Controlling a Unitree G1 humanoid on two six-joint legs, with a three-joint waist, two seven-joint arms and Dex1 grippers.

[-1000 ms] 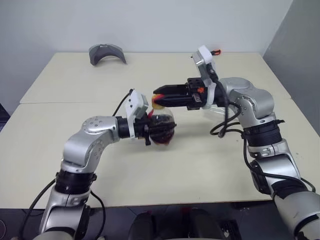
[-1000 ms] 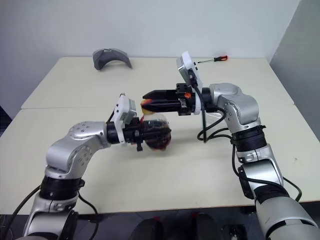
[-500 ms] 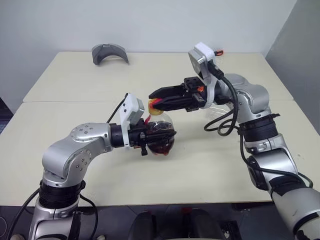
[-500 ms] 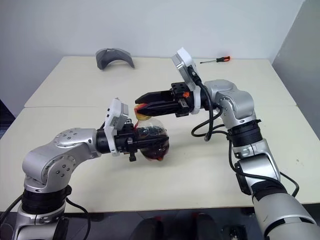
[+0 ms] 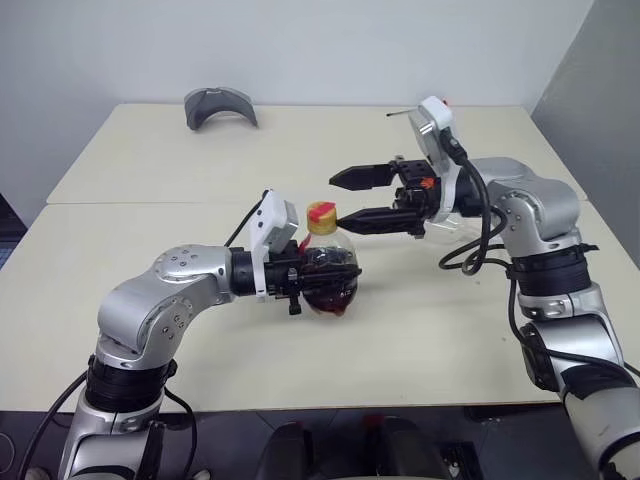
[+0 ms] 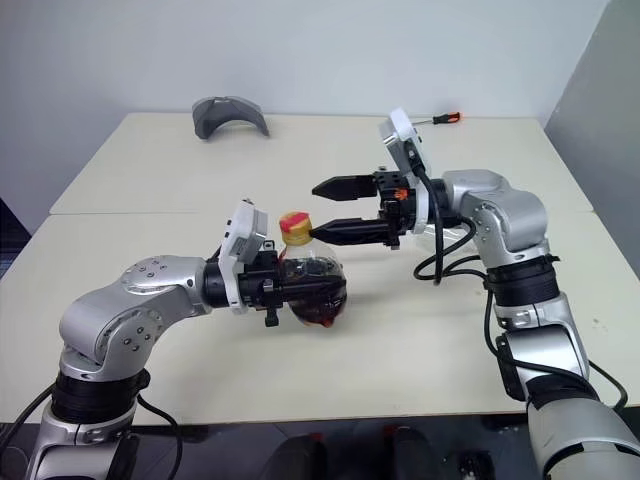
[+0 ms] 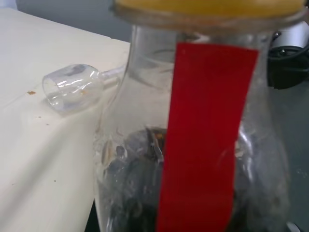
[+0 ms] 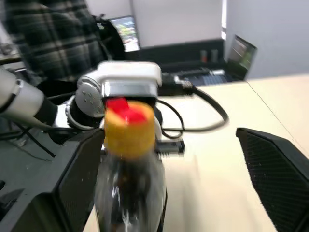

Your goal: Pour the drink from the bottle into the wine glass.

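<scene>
Left eye view: left tool (image 5: 300,275) pinches the round-bellied, yellow-capped bottle (image 5: 328,270) of dark drink (image 5: 330,292); right tool (image 5: 350,198) spread.

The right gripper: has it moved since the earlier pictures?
Yes. The right gripper has opened and drawn back from the bottle's yellow cap, toward the robot's right; earlier its fingers closed over that cap.

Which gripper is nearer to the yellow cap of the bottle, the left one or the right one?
Right. The left gripper is shut on the bottle well below the yellow cap; the right gripper is open beside the cap, apart from it.
</scene>
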